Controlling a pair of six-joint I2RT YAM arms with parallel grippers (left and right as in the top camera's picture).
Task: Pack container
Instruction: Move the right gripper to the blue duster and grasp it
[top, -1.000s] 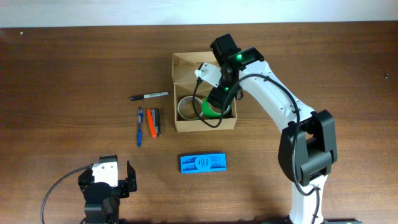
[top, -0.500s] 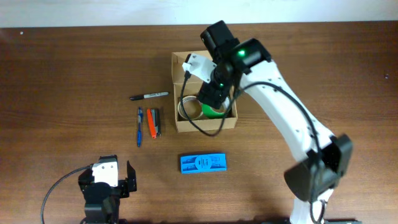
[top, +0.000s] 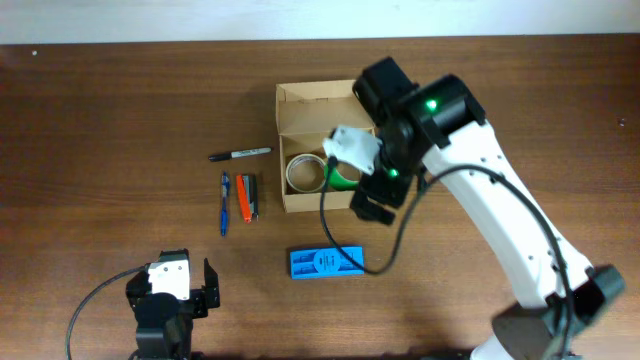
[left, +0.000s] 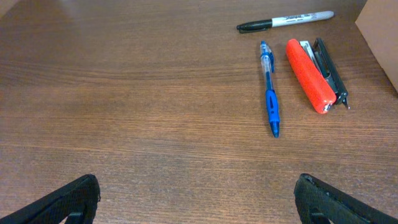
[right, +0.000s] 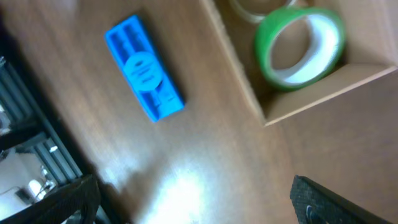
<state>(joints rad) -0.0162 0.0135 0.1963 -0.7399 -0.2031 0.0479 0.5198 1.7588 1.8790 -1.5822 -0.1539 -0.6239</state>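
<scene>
In the cardboard box (top: 300, 203): green tape roll (right: 264, 40), clear roll (top: 289, 174). At its six o'clock, blue packet (top: 327, 263), label unreadable. Left end effector (left: 198, 185) and right end effector (right: 194, 186) spread wide, empty.

The tabletop (left: 124, 124) is brown wood with a clear grain and a soft sheen, brighter where light falls on it; the container (top: 310, 112) is matt tan cardboard, plain and a little fibrous at its cut edges; the green tape roll (right: 266, 46) is glossy, with a white inner face; the blue packet (right: 144, 68) looks like smooth moulded plastic; the pen (left: 269, 93) is partly clear plastic; the orange bar (left: 310, 74) is smooth and slightly shiny; the right arm (top: 500, 190) has a glossy white shell.
</scene>
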